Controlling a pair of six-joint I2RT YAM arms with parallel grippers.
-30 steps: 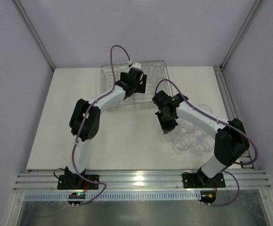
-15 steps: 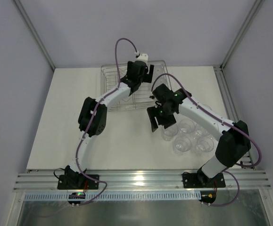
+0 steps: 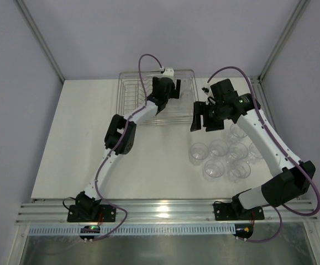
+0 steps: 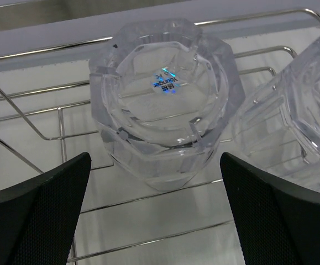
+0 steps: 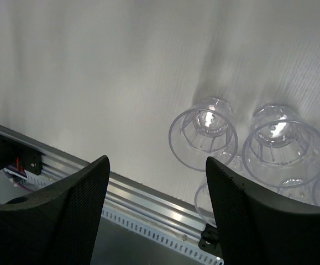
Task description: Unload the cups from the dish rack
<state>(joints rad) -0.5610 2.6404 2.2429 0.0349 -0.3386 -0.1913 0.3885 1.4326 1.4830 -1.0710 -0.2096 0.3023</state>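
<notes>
Six-odd cups stand on the table, right side. Empty right tool is spread, hanging beside them. Far end: rack, left tool spread either side of a base-up cup. Likely light, stiff, slick plastic, so pinch the faceted sidewall. Neighbour cup just right may crowd a finger.

The only writing I can find is on a small blue iridescent sticker on the base of the cup that faces my left wrist camera. The print is upside down to that camera. The Latin line looks like "Younger", though I am not certain, and the few characters beside it are too small for me to read.
</notes>
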